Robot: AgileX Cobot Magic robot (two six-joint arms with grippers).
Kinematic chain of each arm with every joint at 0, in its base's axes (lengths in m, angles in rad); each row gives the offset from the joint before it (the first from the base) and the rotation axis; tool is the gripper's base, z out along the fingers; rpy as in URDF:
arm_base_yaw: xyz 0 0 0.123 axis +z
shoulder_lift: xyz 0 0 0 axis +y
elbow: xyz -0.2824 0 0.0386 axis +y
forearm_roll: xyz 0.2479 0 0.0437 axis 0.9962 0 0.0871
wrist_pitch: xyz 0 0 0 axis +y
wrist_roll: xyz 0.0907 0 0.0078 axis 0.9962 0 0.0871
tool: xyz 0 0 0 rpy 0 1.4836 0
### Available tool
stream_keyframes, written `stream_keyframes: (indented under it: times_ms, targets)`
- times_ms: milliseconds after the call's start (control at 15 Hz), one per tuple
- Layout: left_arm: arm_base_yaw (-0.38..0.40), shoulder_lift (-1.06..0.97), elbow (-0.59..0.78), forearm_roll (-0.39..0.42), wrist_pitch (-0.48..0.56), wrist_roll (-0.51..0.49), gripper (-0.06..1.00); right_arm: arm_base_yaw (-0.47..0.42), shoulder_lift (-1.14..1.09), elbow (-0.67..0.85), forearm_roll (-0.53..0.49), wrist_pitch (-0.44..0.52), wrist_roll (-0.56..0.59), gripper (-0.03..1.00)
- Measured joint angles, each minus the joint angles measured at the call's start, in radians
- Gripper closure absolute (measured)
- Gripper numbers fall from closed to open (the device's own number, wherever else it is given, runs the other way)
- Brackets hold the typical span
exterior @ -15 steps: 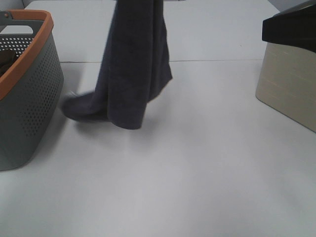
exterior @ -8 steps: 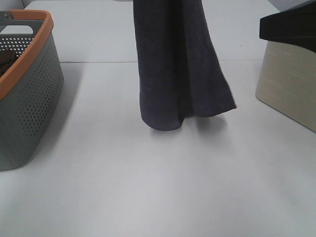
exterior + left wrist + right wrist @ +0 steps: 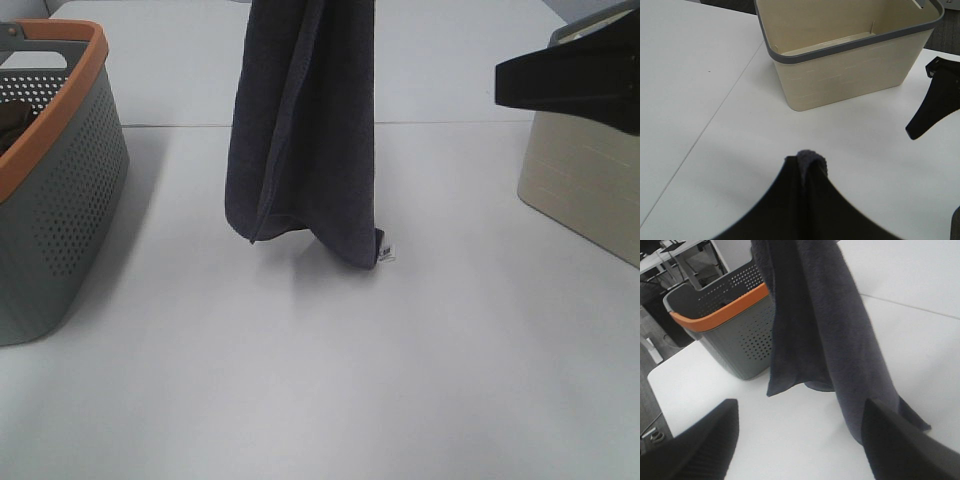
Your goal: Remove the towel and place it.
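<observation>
The towel (image 3: 305, 130) is dark charcoal-purple and hangs in long folds from above the exterior view's top edge. Its lower end with a tiny white tag (image 3: 387, 253) is just above or touching the white table (image 3: 330, 380); I cannot tell which. My left gripper (image 3: 807, 162) is shut on a fold of the towel (image 3: 812, 159) and is out of the exterior view. My right gripper (image 3: 801, 407) is open and empty, and the towel (image 3: 825, 325) hangs ahead of it. The right gripper also shows as a black shape at the right of the exterior view (image 3: 565, 75).
A grey perforated basket with an orange rim (image 3: 60, 200) stands at the left edge and also shows in the right wrist view (image 3: 732, 330). A beige basket with a grey rim (image 3: 585, 180) stands at the right and looks empty in the left wrist view (image 3: 850, 65).
The hanging towel swung from the left to the right and has settled back near the middle. The right gripper's black shape has moved left, further into view.
</observation>
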Motion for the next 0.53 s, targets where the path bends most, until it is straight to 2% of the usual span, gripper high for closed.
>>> stream_keyframes:
  times_ms: [67, 267, 533]
  targets:
    - [0.0, 0.0, 0.0, -0.001, -0.006, 0.0, 0.94, 0.152, 0.027, 0.0, -0.016, -0.116, -0.004, 0.35]
    - [0.0, 0.0, 0.0, -0.001, -0.006, 0.0, 0.94, 0.369, 0.094, 0.0, -0.028, -0.354, 0.007, 0.35]
    - [0.0, 0.0, 0.0, -0.001, -0.006, -0.001, 0.94, 0.486, 0.228, 0.0, -0.017, -0.458, 0.017, 0.35]
